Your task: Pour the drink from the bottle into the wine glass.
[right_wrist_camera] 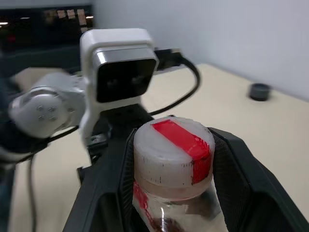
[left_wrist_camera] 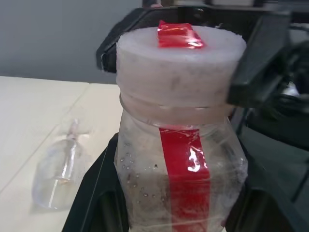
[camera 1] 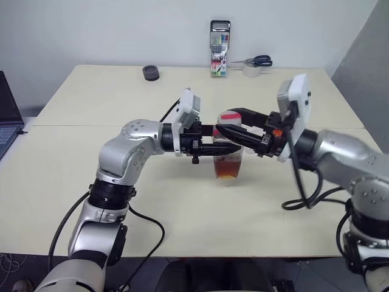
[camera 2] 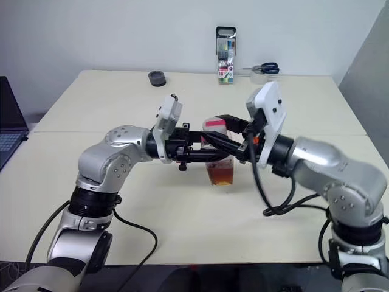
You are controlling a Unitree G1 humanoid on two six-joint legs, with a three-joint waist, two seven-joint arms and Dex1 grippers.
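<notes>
The bottle stands upright above the table's middle, with the tea-coloured drink in a clear cup on the table below. Its clear body carries a red strip label. My left gripper reaches in from the left and is shut on the bottle's body, a finger on each side. My right gripper comes from the right and is shut on the red-and-white cap, its fingers flanking it. The wine glass looks to lie on its side on the tabletop beyond the bottle.
At the table's far edge stand a case of pens, scissors, a tape roll and a small black cylinder. A laptop sits off the left side. Cables hang from both arms.
</notes>
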